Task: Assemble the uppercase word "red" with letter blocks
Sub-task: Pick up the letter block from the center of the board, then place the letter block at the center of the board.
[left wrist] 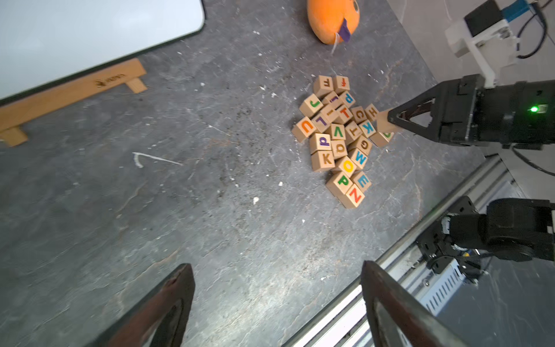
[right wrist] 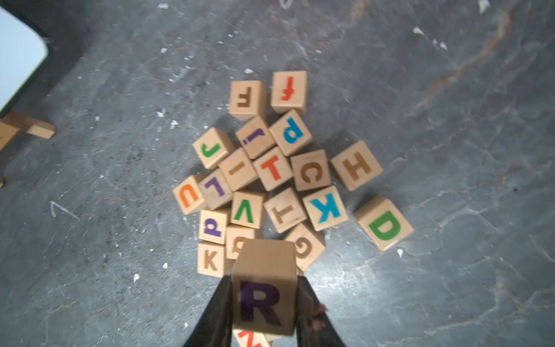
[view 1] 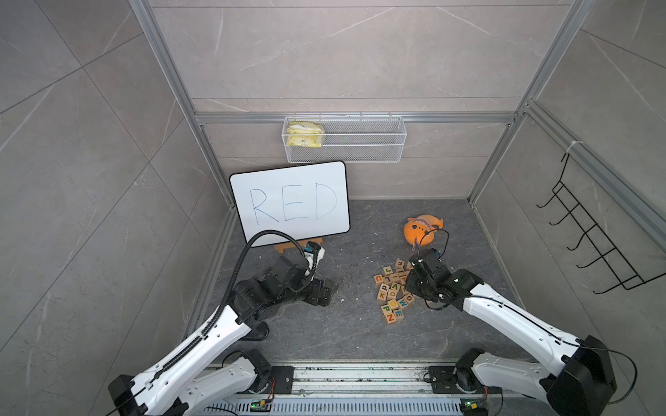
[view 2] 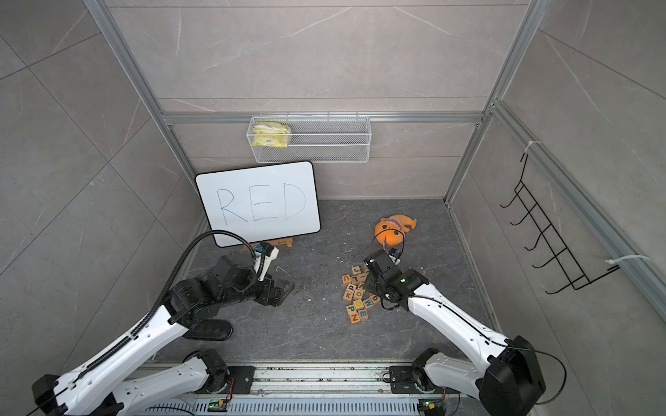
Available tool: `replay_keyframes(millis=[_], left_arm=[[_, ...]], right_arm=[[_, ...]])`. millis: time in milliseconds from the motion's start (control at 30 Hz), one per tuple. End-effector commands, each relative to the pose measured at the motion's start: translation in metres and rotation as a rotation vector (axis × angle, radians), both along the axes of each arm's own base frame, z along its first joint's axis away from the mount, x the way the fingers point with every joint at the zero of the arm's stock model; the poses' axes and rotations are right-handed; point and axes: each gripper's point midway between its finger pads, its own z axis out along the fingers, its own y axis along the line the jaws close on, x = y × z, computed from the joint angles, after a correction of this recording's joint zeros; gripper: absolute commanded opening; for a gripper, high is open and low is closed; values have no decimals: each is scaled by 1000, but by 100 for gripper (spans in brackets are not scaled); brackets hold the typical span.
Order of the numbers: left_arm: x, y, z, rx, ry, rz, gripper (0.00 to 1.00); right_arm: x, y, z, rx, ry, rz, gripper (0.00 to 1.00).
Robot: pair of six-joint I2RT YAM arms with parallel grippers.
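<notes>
The dark grey stone-patterned desk (view 1: pixel 324 335) carries a tight cluster of small light-wood letter blocks (view 1: pixel 391 288), an orange plush toy (view 1: pixel 421 230) lying apart from them, a light wooden stand (left wrist: pixel 69 93) and scattered white specks (left wrist: pixel 256 199).

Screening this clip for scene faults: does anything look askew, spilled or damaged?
Nothing looks damaged. The small light-wood letter blocks lie in a jumbled heap, letters turned every way, and white flecks litter the dark grey stone-look tabletop around them.
</notes>
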Motion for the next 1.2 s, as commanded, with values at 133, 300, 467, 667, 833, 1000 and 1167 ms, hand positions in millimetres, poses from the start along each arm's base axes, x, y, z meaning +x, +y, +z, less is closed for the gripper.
replay_keyframes(millis=[133,300,467,667,833,1000,1167], left_arm=[[30,66,-11,-44,44,196,93],[48,106,-11,-126,65,375,88],[42,113,-2,-158,29,431,88],[38,128,-1,-125,3,512,89],[33,157,3,-89,-46,668,88],[27,176,10,-79,-104,757,89],[27,179,10,-91,-107,772,91]], right_arm=[[20,82,26,-88,-67,220,22],[31,168,30,-61,-99,344,22],[38,255,14,-53,-79,445,22],[47,323,-18,-71,-36,483,22],[51,346,-51,-111,37,477,22],[51,352,-80,-125,90,449,22],[50,354,-92,-117,107,434,23]])
